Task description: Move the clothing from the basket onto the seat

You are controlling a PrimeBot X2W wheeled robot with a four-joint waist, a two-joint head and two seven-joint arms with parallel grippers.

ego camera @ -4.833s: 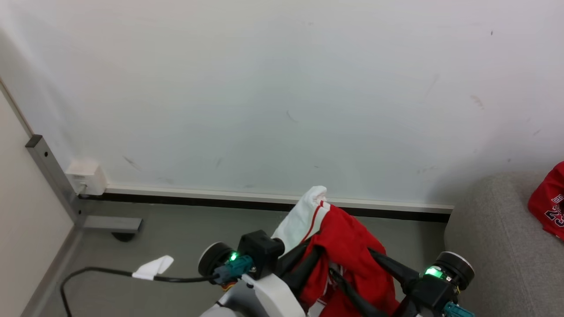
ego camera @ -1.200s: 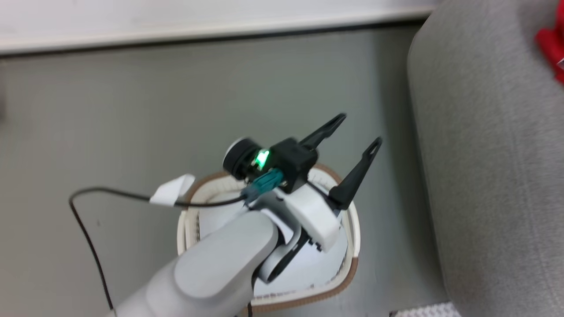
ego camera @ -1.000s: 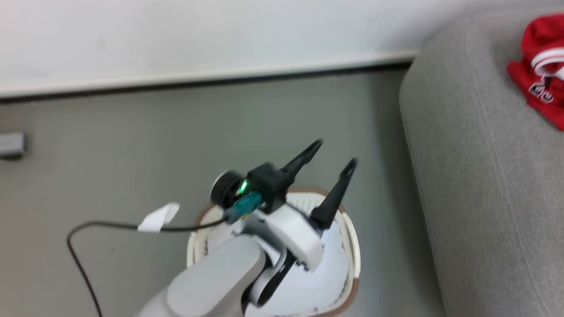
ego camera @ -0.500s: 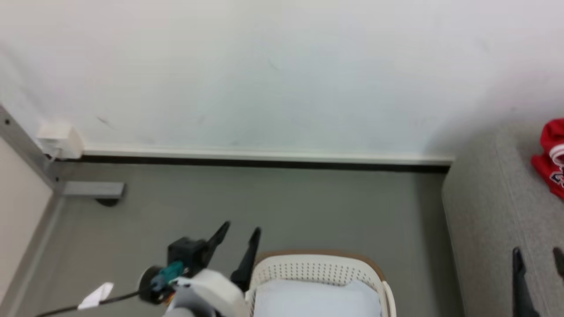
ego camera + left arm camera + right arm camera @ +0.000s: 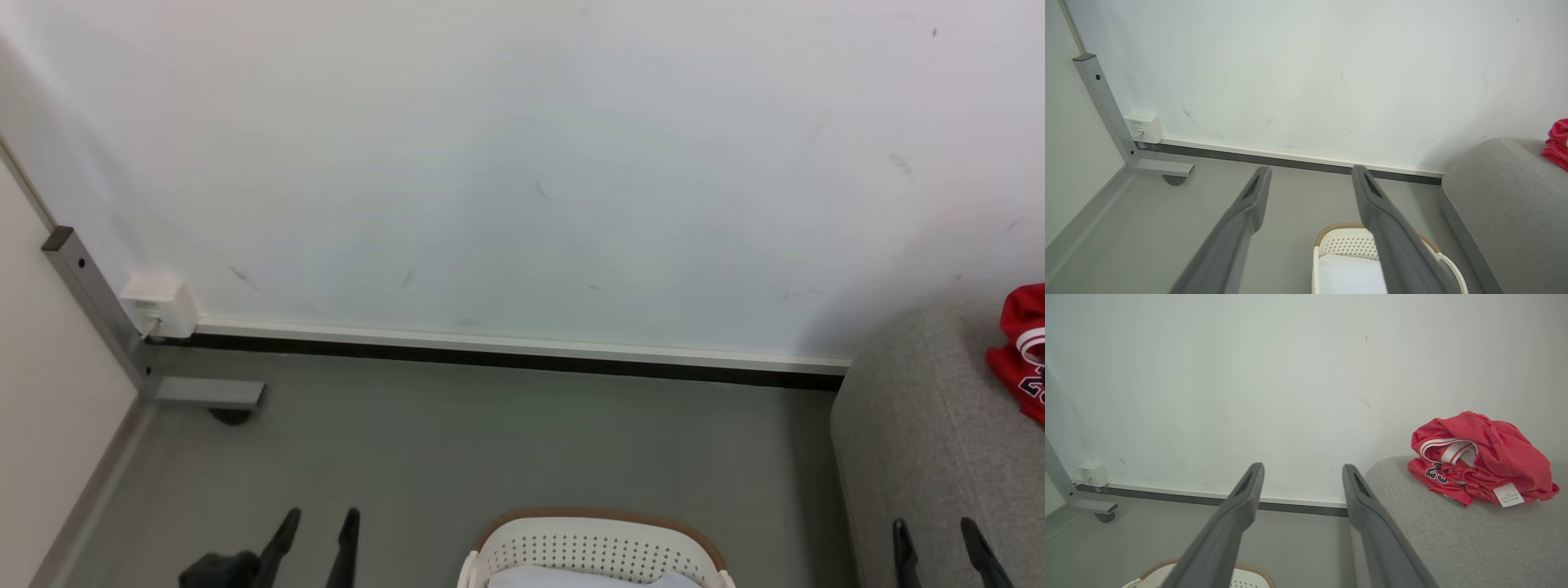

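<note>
Both the left gripper (image 5: 322, 524) and the right gripper (image 5: 932, 532) have fingers (image 5: 1237, 508) spread, empty. The clothing (image 5: 1480, 457) lies heaped on the seat (image 5: 1453, 539), well apart from them, right of the basket (image 5: 596, 543).

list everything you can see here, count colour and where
clothing: one heap, red with white trim, on the seat near the wall
basket: one, off-white with brown rim, on the floor left of the seat
seat: one, light grey, right side
white box: one, low on the wall, left
metal frame: one, grey, left corner
skirting: one strip, white over black, foot of the wall
left tool: one, dark, open, left of the basket
right tool: one, dark, open, lower right of the head view
</note>
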